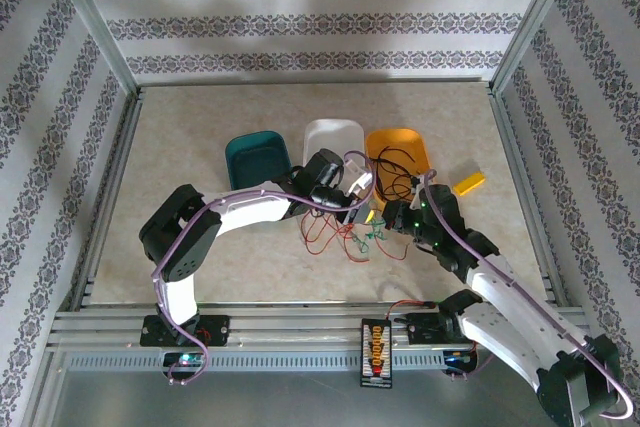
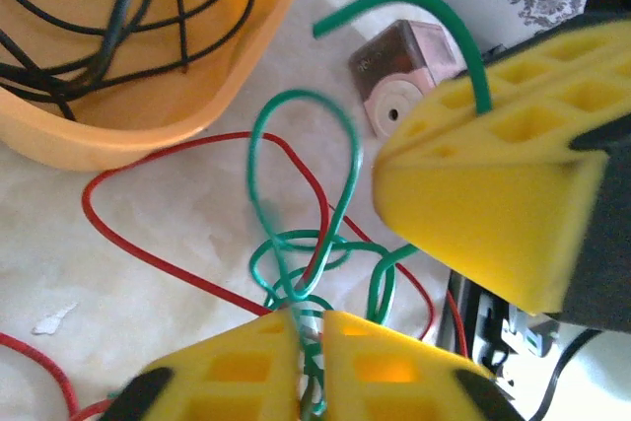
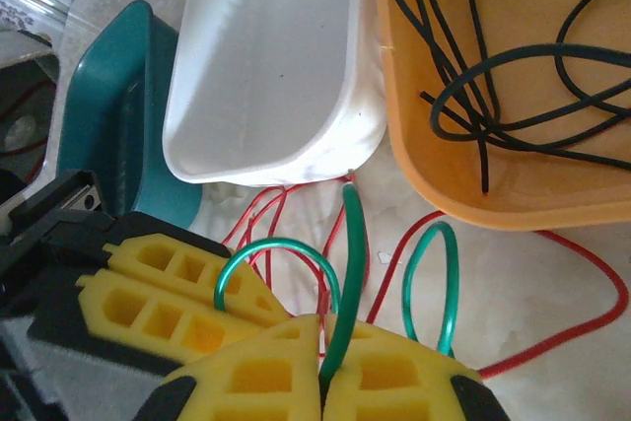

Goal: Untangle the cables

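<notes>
Marbled tabletop (image 1: pixel 200 147) carries the tangle in front of the bins, between the two wrists. Left gripper (image 2: pixel 311 327) has its jaws pressed together on the green cable (image 3: pixel 352 244), and right gripper (image 3: pixel 321 337) is likewise clamped on another stretch of that strand. The two stand almost touching, the left one on the left. The green knot sits just ahead of the left pads, with the red cable (image 2: pixel 197 137) threaded through it. Judging by this, any pull must run sideways, apart. Black cables (image 3: pixel 484 160) already lie in the orange bin (image 3: pixel 434 175)

Glossy plastic orange bin (image 3: pixel 552 199), smooth rubbery cables (image 3: pixel 353 224), matt marbled table (image 1: pixel 200 147).
</notes>
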